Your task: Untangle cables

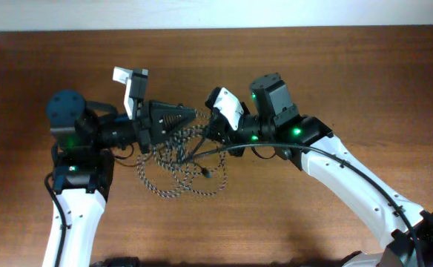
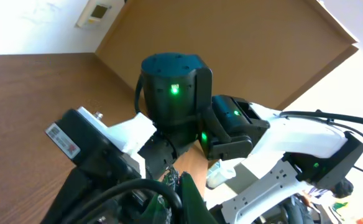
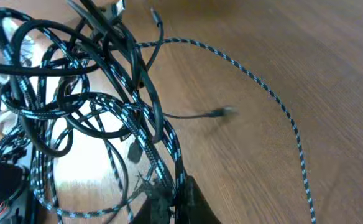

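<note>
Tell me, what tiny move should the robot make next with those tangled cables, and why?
Probably ease the right claw slowly away from the left claw. Both claws are shut and sit close together; the left one pinches the cables, which hang in crossed loops. Spreading the claws apart might open those loops.

A robotics lab bench: white robot arms [image 1: 350, 176] over a wooden table [image 1: 365, 67].

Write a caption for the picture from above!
Tangled speckled and black cables pinched by left gripper near right gripper over a table.
</note>
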You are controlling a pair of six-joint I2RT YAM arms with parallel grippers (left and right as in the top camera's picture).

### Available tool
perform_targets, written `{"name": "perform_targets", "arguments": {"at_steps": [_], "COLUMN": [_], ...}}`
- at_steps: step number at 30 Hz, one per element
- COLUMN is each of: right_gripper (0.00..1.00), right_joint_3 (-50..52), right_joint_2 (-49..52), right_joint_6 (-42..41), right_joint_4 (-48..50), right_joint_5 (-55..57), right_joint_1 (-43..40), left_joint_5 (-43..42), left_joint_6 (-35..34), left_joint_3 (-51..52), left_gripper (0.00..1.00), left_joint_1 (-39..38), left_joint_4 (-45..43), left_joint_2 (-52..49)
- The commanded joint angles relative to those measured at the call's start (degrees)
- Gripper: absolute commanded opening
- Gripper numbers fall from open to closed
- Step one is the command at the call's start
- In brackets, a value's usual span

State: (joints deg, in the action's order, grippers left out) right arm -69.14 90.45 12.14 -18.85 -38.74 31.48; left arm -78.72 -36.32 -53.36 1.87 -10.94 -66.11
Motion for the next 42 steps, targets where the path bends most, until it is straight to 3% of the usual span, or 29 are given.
{"name": "perform_targets", "arguments": {"at_steps": [1, 5, 11, 15, 16, 18, 19, 22, 25, 27, 29, 31, 34, 37, 40, 42], "right_gripper": [0.04, 0.04, 0.04, 0.04, 0.18, 0.43, 0.49, 0.6, 0.63, 0.71, 0.8, 0.8, 0.82, 0.85, 0.85, 0.89], "right_joint_3": [-0.31, -0.31, -0.31, -0.31, -0.31, -0.31, -0.31, -0.31, -0.31, -0.31, -0.31, -0.31, -0.31, -0.28, -0.28, -0.28], "right_joint_2": [0.0, -0.11, -0.11, -0.09, -0.09, -0.09, -0.09, -0.09, -0.09, -0.09, -0.09, -0.09, -0.09, -0.09, -0.09, -0.09], "right_joint_6": [-5.97, -13.14, -14.19, -18.64, -18.64, -18.64, -18.64, -18.64, -18.64, -18.64, -19.65, -22.14, -23.8, -25.18, -33.75, -34.86], "right_joint_4": [0.35, -3.28, -14.86, -16.28, -16.31, -16.33, -16.33, -16.33, -16.33, -16.31, -16.33, -16.33, -16.31, -14.8, -10.71, -7.67], "right_joint_5": [3.65, 3.67, 3.43, -4.7, -8.76, -13.53, -17.09, -27.82, -32.0, -32.0, -32.0, -31.98, -30.97, -24.9, -19.71, -15.74], "right_joint_1": [-4.13, -18.99, -47.47, -58.58, -58.93, -58.29, -57.83, -53.77, -45.88, -40.81, -33.86, -29.79, -23.63, -18.69, -14.4, -9.09], "left_joint_5": [-1.66, -4.42, -6.64, -6.58, -6.58, -5.75, -5.51, -4.81, -2.05, -4.2, -4.13, 1.11, 15.54, 17.51, 18.34, 22.45], "left_joint_6": [-0.52, -0.17, 3.89, 6.27, 8.0, 8.2, 8.2, 10.95, 10.93, 12.72, 12.85, 12.83, 3.82, -4.92, -8.7, -15.82], "left_joint_3": [-0.79, -0.79, -0.79, -0.79, -0.76, -0.76, -0.76, -0.76, -0.76, -0.76, -0.76, -0.79, -0.76, -0.76, -0.79, -0.79], "left_gripper": [0.0, 0.0, 0.0, 0.0, 0.0, 0.0, 0.0, 0.0, 0.0, 0.0, 0.0, 0.0, 0.0, 0.0, 0.0, 0.0], "left_joint_1": [-0.31, 4.44, 23.08, 31.69, 31.78, 31.78, 31.78, 29.97, 21.53, 14.6, 7.63, 5.4, 5.03, 5.03, 5.03, 5.03], "left_joint_4": [-0.44, -0.39, 0.33, 2.47, 4.79, 7.58, 9.14, 13.75, 12.81, 6.01, -7.87, -13.07, -10.62, -11.56, -11.56, -11.54], "left_joint_2": [1.2, 1.2, 1.18, 1.18, 1.18, 1.18, 1.18, 1.18, 1.18, 1.18, 1.18, 1.18, 1.18, 1.2, 1.2, 1.2]}}
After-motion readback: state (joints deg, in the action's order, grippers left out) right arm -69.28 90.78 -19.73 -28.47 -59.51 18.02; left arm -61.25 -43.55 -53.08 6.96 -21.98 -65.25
